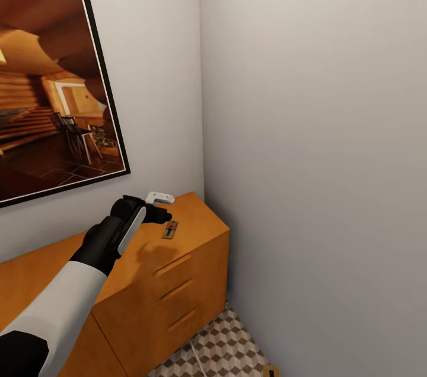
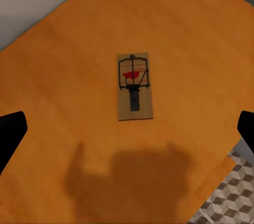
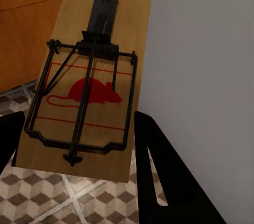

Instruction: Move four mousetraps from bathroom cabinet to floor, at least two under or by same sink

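One mousetrap point(image 1: 170, 229) lies flat on the top of the orange-brown cabinet point(image 1: 196, 258), near its right end by the wall corner. My left gripper point(image 1: 159, 206) hovers just above and behind it. In the left wrist view the same mousetrap point(image 2: 135, 86) sits centred between the spread black fingertips point(image 2: 11, 129), so this gripper point(image 2: 128, 129) is open and apart from the trap. My right gripper point(image 3: 79, 152) is shut on a second mousetrap point(image 3: 90, 76), held tilted above the cube-patterned bathroom floor point(image 3: 63, 203). The bathroom sink is out of view.
A large framed picture point(image 1: 53, 92) hangs on the wall above the cabinet. A grey wall point(image 1: 320, 157) closes the right side, leaving a narrow strip of tiled floor point(image 1: 225, 347) beside the cabinet's drawer fronts point(image 1: 178, 291). A small brown piece point(image 1: 271, 371) shows at the bottom edge.
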{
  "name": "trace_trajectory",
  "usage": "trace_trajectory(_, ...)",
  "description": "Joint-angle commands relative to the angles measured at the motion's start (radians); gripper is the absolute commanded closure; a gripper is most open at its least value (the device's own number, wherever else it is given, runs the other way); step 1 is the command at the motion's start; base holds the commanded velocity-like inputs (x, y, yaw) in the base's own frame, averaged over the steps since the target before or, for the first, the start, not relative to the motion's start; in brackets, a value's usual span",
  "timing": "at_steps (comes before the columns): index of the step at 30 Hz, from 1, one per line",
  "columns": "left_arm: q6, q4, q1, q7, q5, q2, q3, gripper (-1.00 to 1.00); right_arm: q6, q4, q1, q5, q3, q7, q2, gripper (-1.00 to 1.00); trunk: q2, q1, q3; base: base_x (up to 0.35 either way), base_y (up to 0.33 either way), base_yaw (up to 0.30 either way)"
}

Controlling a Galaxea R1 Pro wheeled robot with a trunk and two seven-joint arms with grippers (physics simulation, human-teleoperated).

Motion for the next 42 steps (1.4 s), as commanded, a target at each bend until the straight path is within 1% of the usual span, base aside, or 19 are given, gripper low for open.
trace_trajectory(1, 0.004, 0.003, -0.001, 0.004, 0.006, 0.001, -0.003, -1.0, -0.002, 0.001, -0.001, 0.006, 0.001, -0.005, 0.0, 1.0, -0.002, 0.001, -0.002, 0.005, 0.003, 0.0)
trace_trajectory(3, 0.004, 0.013, -0.001, 0.004, 0.006, -0.002, -0.003, -1.0, -0.002, 0.001, -0.001, 0.006, 0.001, -0.005, 0.0, 1.0, -0.002, 0.001, -0.002, 0.003, 0.002, 0.0)
trace_trajectory(6, 0.002, 0.044, -0.001, 0.004, 0.006, -0.017, -0.003, -1.0, -0.002, 0.001, -0.001, 0.006, 0.001, -0.005, 0.0, 1.0, -0.002, 0.001, -0.002, 0.001, 0.0, 0.0)
trace_trajectory(8, -0.01, 0.077, -0.001, 0.003, 0.005, -0.031, -0.003, -1.0, -0.002, 0.001, -0.001, 0.006, 0.001, -0.005, 0.001, 1.0, -0.002, 0.001, -0.002, 0.0, 0.0, 0.0)
trace_trajectory(12, -0.044, 0.103, -0.001, 0.003, 0.005, -0.039, -0.003, -1.0, -0.002, 0.001, -0.001, 0.006, 0.001, -0.005, 0.001, 1.0, -0.002, 0.001, -0.002, 0.0, 0.0, 0.0)
trace_trajectory(17, -0.06, 0.109, -0.001, 0.003, 0.005, -0.042, -0.003, -1.0, -0.002, 0.001, -0.001, 0.006, 0.001, -0.005, 0.001, 1.0, -0.002, 0.001, -0.002, 0.0, 0.0, 0.0)
trace_trajectory(28, -0.064, 0.106, -0.001, 0.003, 0.005, -0.042, -0.001, -1.0, -0.002, 0.001, -0.001, 0.006, 0.001, -0.005, 0.001, 1.0, -0.002, 0.001, -0.003, 0.0, 0.0, 0.0)
trace_trajectory(42, -0.065, 0.11, -0.001, 0.003, 0.005, -0.042, -0.002, -1.0, -0.002, 0.001, -0.001, 0.006, 0.001, -0.005, 0.001, 1.0, -0.002, 0.001, -0.016, 0.0, 0.0, 0.0)
